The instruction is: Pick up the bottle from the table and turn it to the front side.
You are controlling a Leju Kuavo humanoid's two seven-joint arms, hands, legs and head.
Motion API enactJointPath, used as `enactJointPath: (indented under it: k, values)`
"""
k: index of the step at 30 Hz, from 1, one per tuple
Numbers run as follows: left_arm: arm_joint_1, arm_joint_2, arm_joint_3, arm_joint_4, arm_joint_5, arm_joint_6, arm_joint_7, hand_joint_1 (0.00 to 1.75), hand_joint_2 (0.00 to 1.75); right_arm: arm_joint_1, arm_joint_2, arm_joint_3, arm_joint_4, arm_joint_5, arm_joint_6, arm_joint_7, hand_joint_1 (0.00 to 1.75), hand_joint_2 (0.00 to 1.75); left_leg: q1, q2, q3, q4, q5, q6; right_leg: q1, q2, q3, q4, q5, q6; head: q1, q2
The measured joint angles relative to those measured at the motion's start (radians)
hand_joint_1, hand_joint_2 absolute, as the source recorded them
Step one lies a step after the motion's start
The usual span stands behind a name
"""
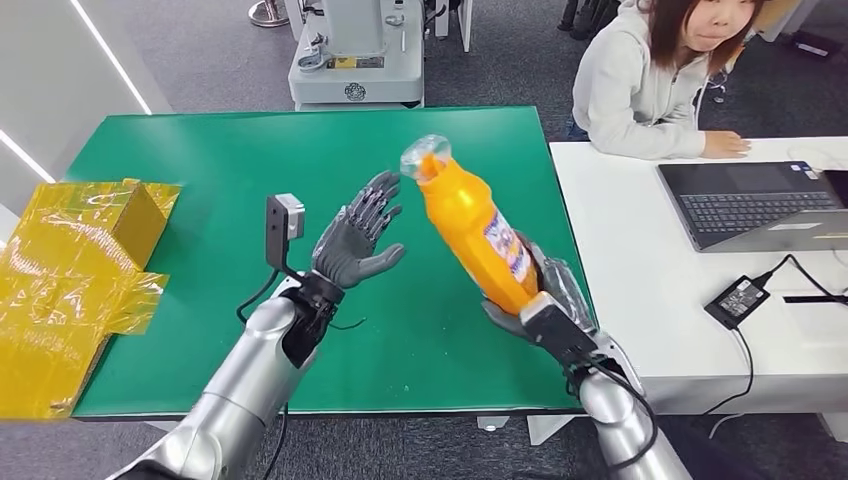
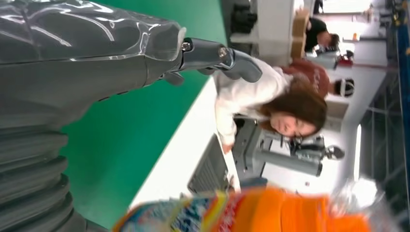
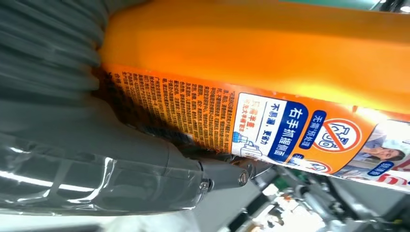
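Right hand (image 1: 535, 300) grips the orange plastic bottle with a printed label (image 1: 475, 232) by its lower body, held above the green table mat (image 1: 200, 180), neck tilted toward 11 o'clock. The cap end looks wrapped in clear film, but it's blurry. Left hand (image 1: 358, 240) is empty, fingers spread, palm sideways, at 9 o'clock of the bottle, near but apart. Box covered in shiny yellow tape at the mat's 9 o'clock edge; black laptop (image 1: 755, 205) on the white desk at 3 o'clock.

The head view looks down from high at the green table (image 1: 220, 160); both wrist views sit very close behind their hands and share the orange bottle (image 1: 475, 235)
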Motion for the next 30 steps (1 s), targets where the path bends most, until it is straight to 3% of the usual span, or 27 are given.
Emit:
enactJointPath:
  k: [4, 8, 18, 30]
  values:
    - [-0.091, -0.006, -0.031, 0.042, 0.045, -0.015, 0.053, 0.00, 1.75, -0.117, 0.011, 0.063, 0.050, -0.013, -0.007, 0.010, 1.75, 1.75, 0.000, 0.000, 0.000, 0.000, 0.001, -0.001, 0.000, -0.001, 0.000, 0.001, 0.000, 0.000, 0.000, 0.000]
    - [-0.139, 0.016, -0.051, 0.071, 0.096, -0.008, 0.050, 0.00, 1.75, -0.174, 0.013, 0.093, 0.080, -0.050, -0.006, 0.002, 1.75, 1.75, 0.000, -0.001, 0.000, 0.000, 0.001, -0.001, 0.000, -0.001, 0.000, 0.001, 0.000, 0.000, 0.000, 0.000]
    - [-0.152, 0.045, -0.119, 0.097, 0.166, 0.016, 0.028, 0.00, 1.75, -0.223, 0.028, 0.143, 0.139, -0.054, -0.037, 0.016, 1.75, 1.75, 0.000, -0.001, -0.002, 0.000, 0.001, -0.001, 0.000, -0.001, -0.002, 0.001, 0.000, 0.000, 0.000, 0.000]
    - [-0.162, 0.068, -0.163, 0.086, 0.211, 0.045, 0.033, 0.00, 1.75, -0.295, 0.066, 0.144, 0.355, -0.029, -0.046, 0.046, 1.75, 1.75, 0.000, -0.001, -0.002, 0.000, 0.001, -0.001, 0.000, -0.001, -0.002, 0.001, 0.000, 0.000, 0.000, 0.000]
